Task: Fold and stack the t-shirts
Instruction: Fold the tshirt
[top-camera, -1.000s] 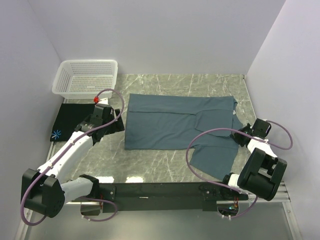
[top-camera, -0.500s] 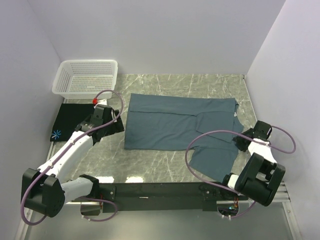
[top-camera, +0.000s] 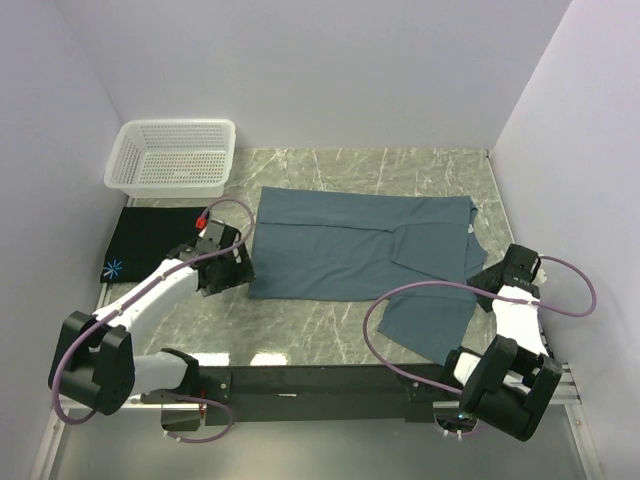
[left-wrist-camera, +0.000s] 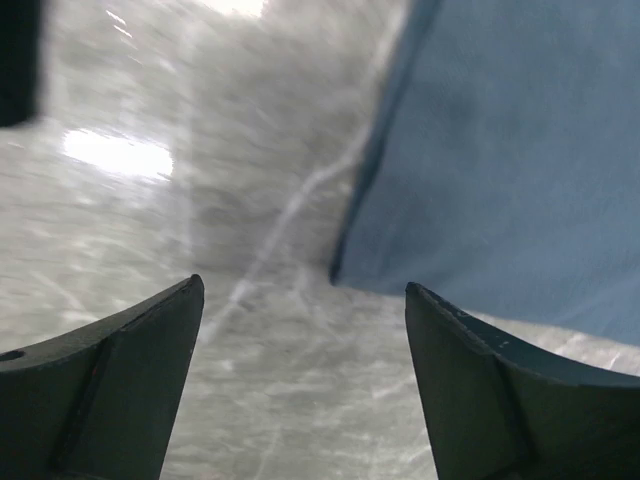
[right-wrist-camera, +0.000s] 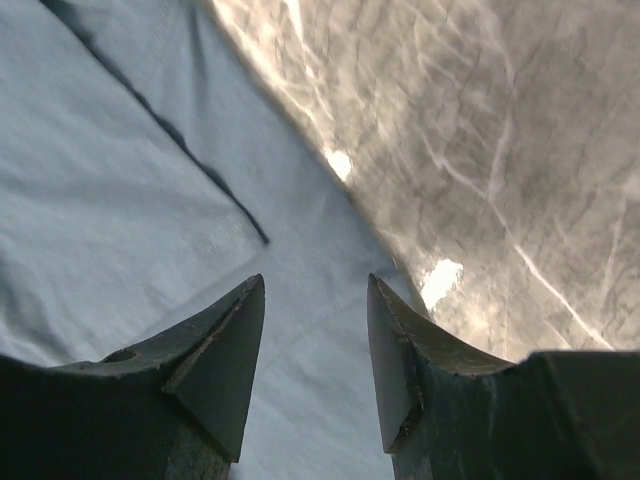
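Slate-blue t-shirt (top-camera: 350, 245) lies spread mid-table, seemingly only partly folded, your left gripper (left-wrist-camera: 300, 290) wide apart at its near-left corner, your right gripper (right-wrist-camera: 315, 285) apart over its sleeve edge — the black t-shirt (top-camera: 140, 240) looks folded at left, so stacking remains.

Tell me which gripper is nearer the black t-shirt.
Left. The left gripper hangs just beside the black t-shirt, at the corner of the slate-blue t-shirt; the right gripper is far across, over that shirt's opposite edge.
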